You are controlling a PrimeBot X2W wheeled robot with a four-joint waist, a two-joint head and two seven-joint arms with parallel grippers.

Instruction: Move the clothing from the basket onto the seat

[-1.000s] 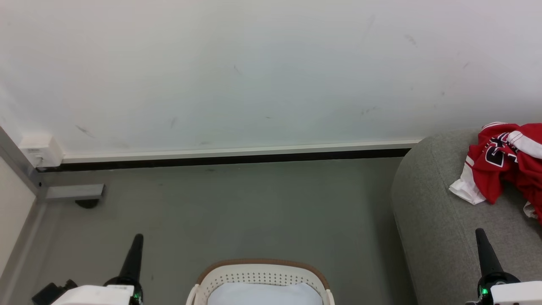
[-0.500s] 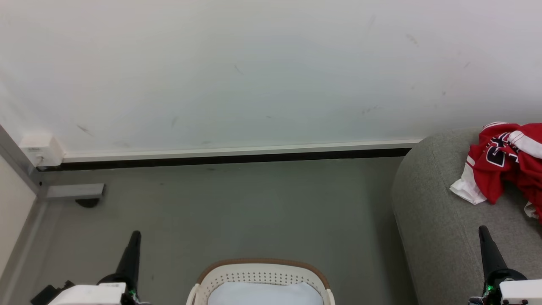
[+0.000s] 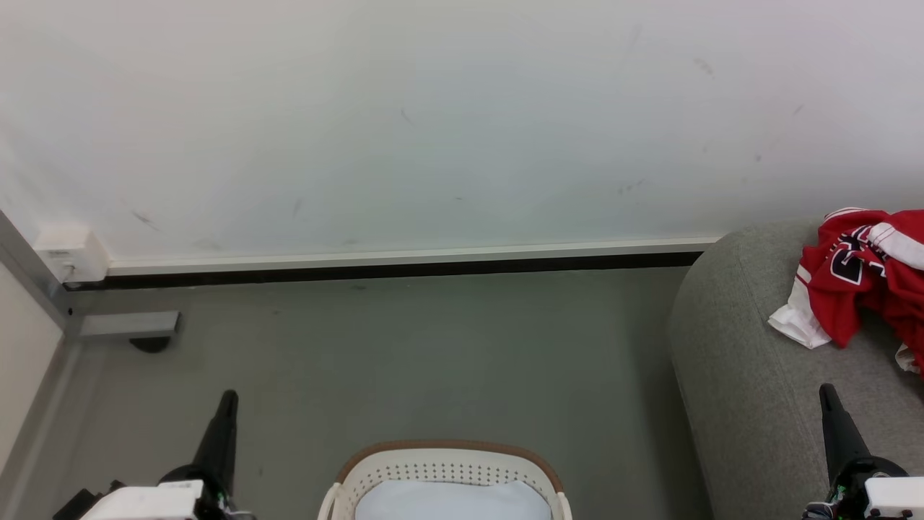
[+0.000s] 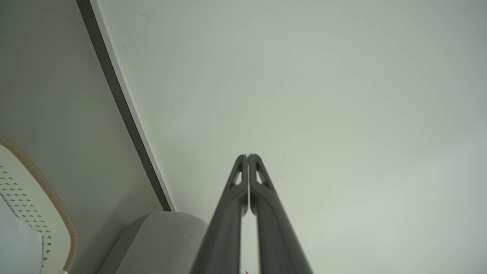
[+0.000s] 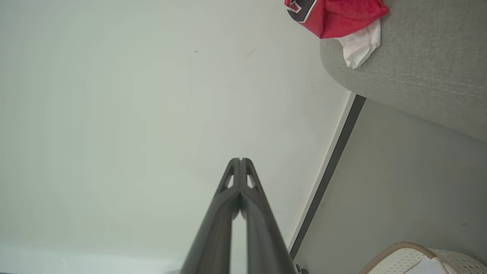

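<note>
Main risk I flagged: the clothing, a red-and-white jersey, lay bunched on the seat close to its rounded end, with a white flap trailing toward that curve; a nudge from the right gripper, or the fabric's own weight, could have slid it onto the floor; the jersey also ran off the picture's right edge, so I couldn't judge how well the rest was supported. Second risk: calling it done too early; the basket showed just its far rim and white lining at the bottom of the head view, no red in that part, but the near part was cut off, so I couldn't tell if a garment was left. Third: if a further pick was needed, pinched fingers going in would have jabbed or snagged the lining rather than cloth; they'd need to open first.

Pose: both arms low at the bottom corners of the head view, fingers pointing up toward the wall; left gripper above the floor, left of the basket and apart from it; right gripper above the seat, nearer me than the jersey, not touching it; both pressed closed, tips meeting, holding nothing, as the wrist views confirmed.
</note>
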